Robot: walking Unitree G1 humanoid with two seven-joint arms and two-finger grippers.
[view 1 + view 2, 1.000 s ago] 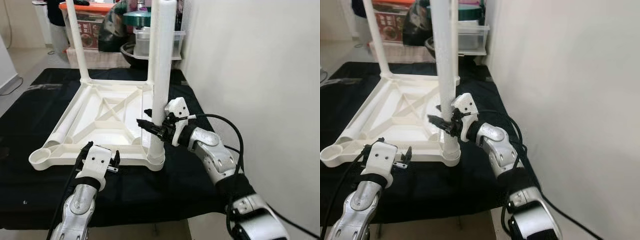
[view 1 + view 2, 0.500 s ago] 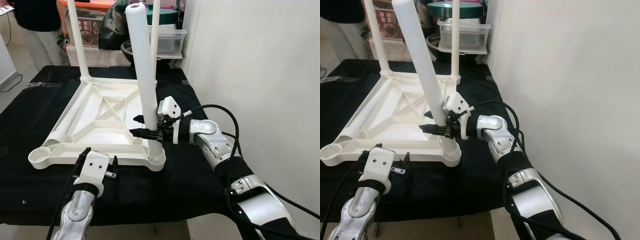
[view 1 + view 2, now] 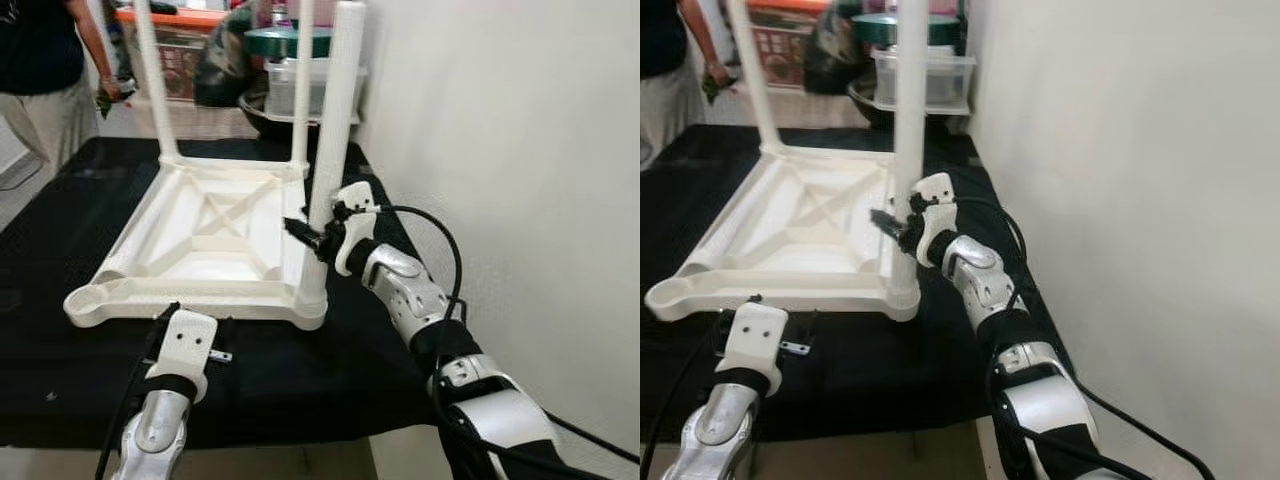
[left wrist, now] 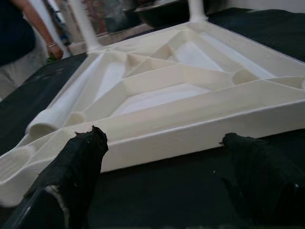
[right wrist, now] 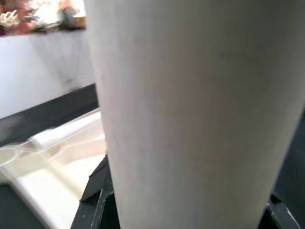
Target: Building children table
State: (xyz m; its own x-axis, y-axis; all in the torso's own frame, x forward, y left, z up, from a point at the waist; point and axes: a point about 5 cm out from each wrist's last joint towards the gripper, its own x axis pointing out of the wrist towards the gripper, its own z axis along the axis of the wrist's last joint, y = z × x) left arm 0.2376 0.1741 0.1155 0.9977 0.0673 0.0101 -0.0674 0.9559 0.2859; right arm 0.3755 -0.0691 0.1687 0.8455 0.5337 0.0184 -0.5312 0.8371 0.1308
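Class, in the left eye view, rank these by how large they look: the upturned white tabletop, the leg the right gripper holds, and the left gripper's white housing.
1. Tabletop
2. Leg in the right gripper
3. Left gripper housing, smallest though nearest the camera

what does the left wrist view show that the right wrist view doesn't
Left wrist view: the left hand open, its black fingers apart, short of the near edge of the upturned white plastic tabletop; the ribbed underside; a loose white tube leg lying in it; the black cloth; a person's arm behind.

Right wrist view: the right hand gripping the upright white leg, seen very close.

Both: part of the white tabletop on the black cloth.
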